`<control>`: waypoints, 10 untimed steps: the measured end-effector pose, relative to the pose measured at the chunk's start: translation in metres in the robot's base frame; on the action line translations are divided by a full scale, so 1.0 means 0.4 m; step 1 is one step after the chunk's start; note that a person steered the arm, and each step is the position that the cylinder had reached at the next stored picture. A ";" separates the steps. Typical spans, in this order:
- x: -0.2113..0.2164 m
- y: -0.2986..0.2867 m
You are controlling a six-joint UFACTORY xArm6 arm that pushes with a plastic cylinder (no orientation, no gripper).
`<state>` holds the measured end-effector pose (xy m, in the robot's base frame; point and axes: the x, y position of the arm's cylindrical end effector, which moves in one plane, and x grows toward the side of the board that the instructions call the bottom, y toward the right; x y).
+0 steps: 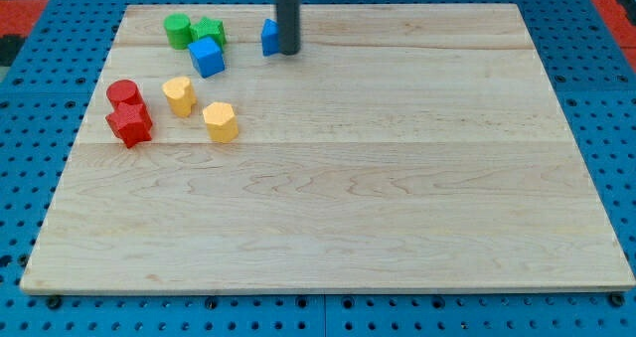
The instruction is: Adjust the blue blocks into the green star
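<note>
Red cylinder (122, 91), red star (130, 124), two yellow blocks (179, 94) (221, 120), green cylinder (178, 30)

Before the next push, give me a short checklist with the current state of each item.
1. My tip shows in the view: ok.
2. Tip is at the right side of the partly hidden blue block, apparently touching: ok.
3. Tip is on the side away from the green star, so a leftward push heads toward it: ok.
4. Blue cube is against the green star: ok, seems to touch.
5. Hidden blue block is at the star: not ok, a gap remains.
6. Green cylinder sits left of the star, out of the push path: ok.
</note>
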<state>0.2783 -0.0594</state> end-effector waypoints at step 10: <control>0.206 -0.115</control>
<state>0.3609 -0.1055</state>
